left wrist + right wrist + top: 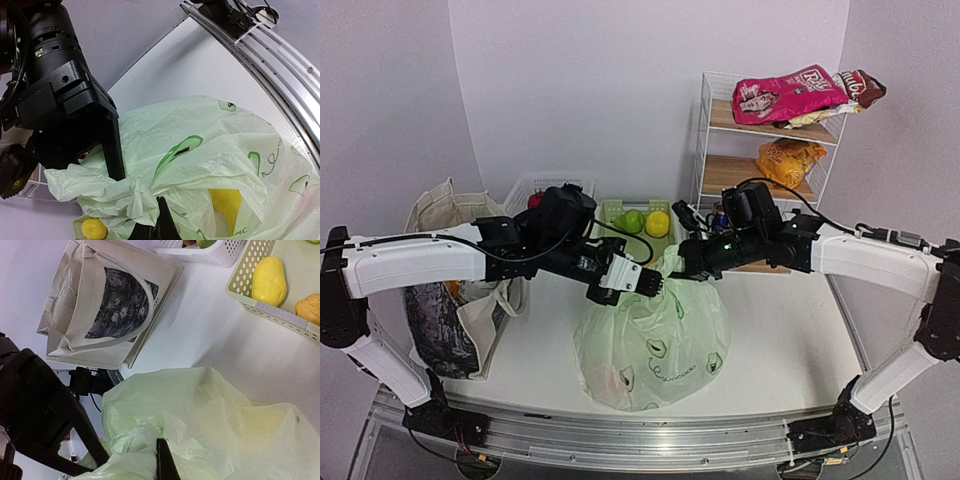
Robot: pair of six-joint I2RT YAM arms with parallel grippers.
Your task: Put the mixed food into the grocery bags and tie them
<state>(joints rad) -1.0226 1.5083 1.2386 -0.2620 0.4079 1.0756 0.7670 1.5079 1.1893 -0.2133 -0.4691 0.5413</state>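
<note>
The pale-green avocado-print grocery bag stands bulging on the table's middle, its top bunched into twisted strips. My left gripper is shut on one twisted strip of it, seen between my closed jaws in the left wrist view. From the right, my right gripper is shut on the other strip, its closed tips buried in the plastic. A yellow banana shape shows through the bag. The beige canvas tote stands at the left, its printed panel facing the front.
A green slotted basket with yellow and orange fruit sits behind the bag, next to a white basket. A wire shelf at the back right carries a pink snack packet and an orange packet.
</note>
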